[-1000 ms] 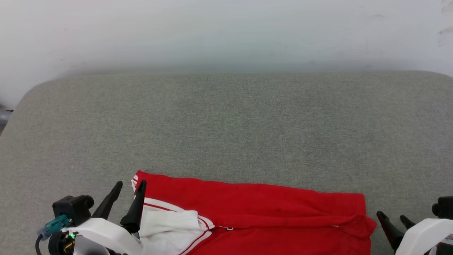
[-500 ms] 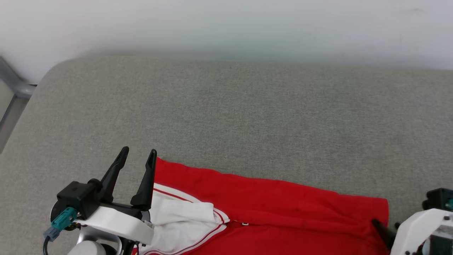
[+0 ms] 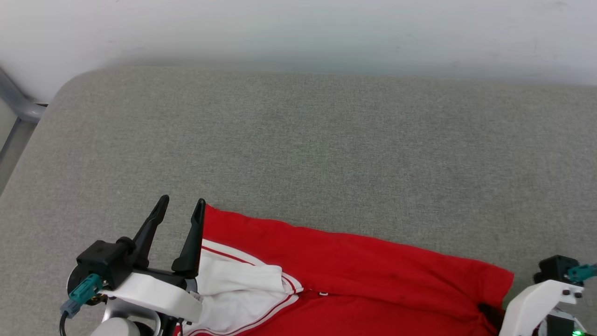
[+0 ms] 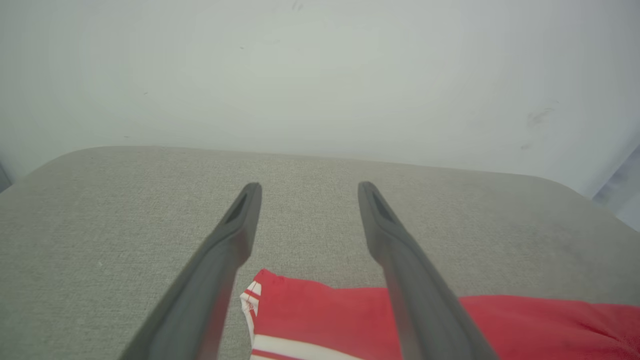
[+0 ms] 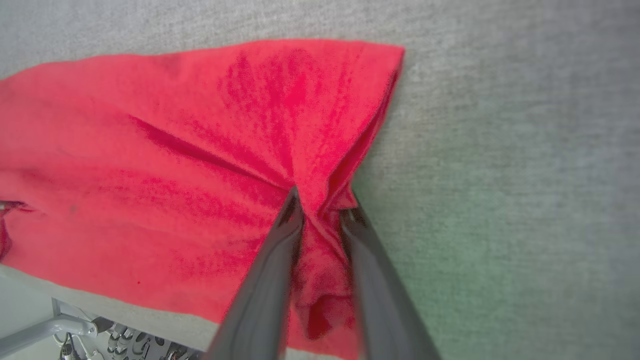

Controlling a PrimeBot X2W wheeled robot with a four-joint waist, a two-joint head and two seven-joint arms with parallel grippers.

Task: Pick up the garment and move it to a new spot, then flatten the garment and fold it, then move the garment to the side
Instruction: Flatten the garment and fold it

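Observation:
The garment, bright red with a white panel and striped trim at its left end, lies stretched along the near edge of the grey padded surface. My left gripper hovers open over its left corner, and that red corner lies below the spread fingers, untouched. My right gripper is at the garment's right edge. In the right wrist view the right gripper has closed in on a bunched fold of the red fabric, which wrinkles toward the grip.
A white wall rises behind the grey surface. A grey metal frame stands off the surface's left corner. Below the near edge in the right wrist view are a metal bar and cables. Wide bare padding stretches beyond the garment.
The head camera shifted, so the whole view moved. My right gripper went in over the garment's right edge and closed on the fabric. The left gripper stays open at the left corner.

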